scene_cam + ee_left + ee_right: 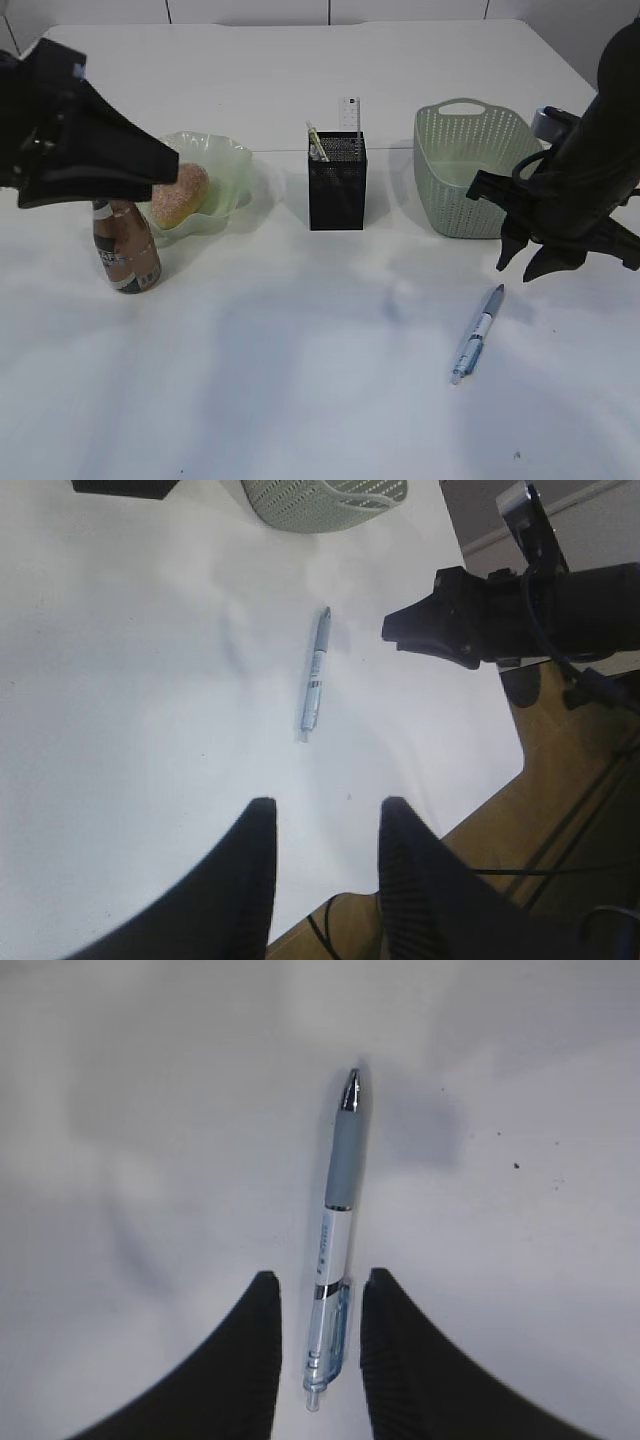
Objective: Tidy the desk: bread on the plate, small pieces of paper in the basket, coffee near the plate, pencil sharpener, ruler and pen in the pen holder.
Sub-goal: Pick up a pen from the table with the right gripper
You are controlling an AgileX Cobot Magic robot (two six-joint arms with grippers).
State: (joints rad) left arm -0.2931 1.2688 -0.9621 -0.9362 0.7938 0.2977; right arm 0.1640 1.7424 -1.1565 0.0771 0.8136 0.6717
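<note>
Right gripper (315,1350) hangs over the desk (300,400) with its jaws apart and nothing in them, straddling the clip end of the pen (335,1240), probably lined up for a grab. Only the right wrist view shows that alignment. Left gripper (325,880) is open and empty too, moving above the coffee (128,255). Bread (180,195) sits in the plate (225,150); the ruler (350,115) stands in the pen holder (337,195), though its contents are hard to make out.

Bread (180,195): one
Plate (228,152): one
Coffee (127,255): one
Pen holder (337,190): one
Ruler (349,114): one (standing in the holder)
Basket (470,180): one
Pen (477,333): one on the desk (300,400)
Grippers: two, left gripper (322,825) and right gripper (316,1290)
</note>
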